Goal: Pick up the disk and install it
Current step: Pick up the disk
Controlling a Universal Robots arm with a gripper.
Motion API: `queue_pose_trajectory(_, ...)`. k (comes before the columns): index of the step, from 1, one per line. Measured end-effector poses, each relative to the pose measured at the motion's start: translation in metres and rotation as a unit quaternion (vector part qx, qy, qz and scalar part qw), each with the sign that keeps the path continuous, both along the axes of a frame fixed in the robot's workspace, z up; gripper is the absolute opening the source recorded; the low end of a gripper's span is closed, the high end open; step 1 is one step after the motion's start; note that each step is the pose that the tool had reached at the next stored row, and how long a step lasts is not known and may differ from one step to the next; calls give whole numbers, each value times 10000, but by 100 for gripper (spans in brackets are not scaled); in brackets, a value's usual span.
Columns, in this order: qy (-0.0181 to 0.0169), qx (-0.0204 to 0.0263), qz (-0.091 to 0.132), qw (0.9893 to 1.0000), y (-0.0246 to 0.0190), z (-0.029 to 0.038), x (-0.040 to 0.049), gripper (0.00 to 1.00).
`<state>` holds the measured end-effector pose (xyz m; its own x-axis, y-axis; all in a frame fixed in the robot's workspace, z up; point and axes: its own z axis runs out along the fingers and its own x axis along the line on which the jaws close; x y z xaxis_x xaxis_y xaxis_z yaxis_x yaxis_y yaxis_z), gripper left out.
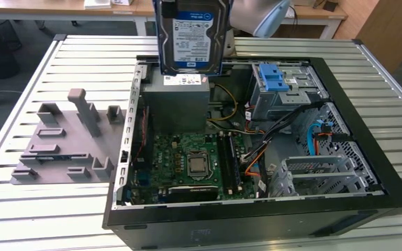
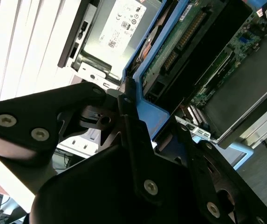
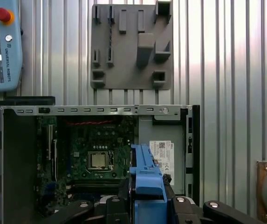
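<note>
The disk (image 1: 190, 36), a silver hard drive with a blue-and-white label in a blue carrier bracket, hangs upright in the air over the rear of the open computer case (image 1: 368, 104), just above the grey power supply box (image 1: 176, 104). In the second wrist view my gripper (image 2: 128, 108) is shut on the edge of the blue bracket (image 2: 148, 116), with the drive's green circuit side (image 2: 180, 42) beyond it. In the first wrist view the black fingers (image 3: 123, 192) flank the blue carrier (image 3: 145, 175) above the case.
A silver drive cage with a blue latch (image 1: 278, 83) sits at the case's far corner on the exterior view's right; the motherboard (image 1: 194, 157) lies in the middle. A grey fixture plate (image 1: 61, 151) rests on the slatted table beside the case. A teach pendant (image 3: 0, 46) lies nearby.
</note>
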<state>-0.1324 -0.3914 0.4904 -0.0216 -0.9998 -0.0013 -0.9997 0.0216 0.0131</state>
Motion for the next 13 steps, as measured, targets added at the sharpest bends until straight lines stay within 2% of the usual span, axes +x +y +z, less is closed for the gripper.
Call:
queue_pose_trajectory(2, 1, -1, 0, 10000, 0, 1, 37, 36)
queue_pose_trajectory(13, 0, 0, 0, 10000, 0, 0, 40, 36)
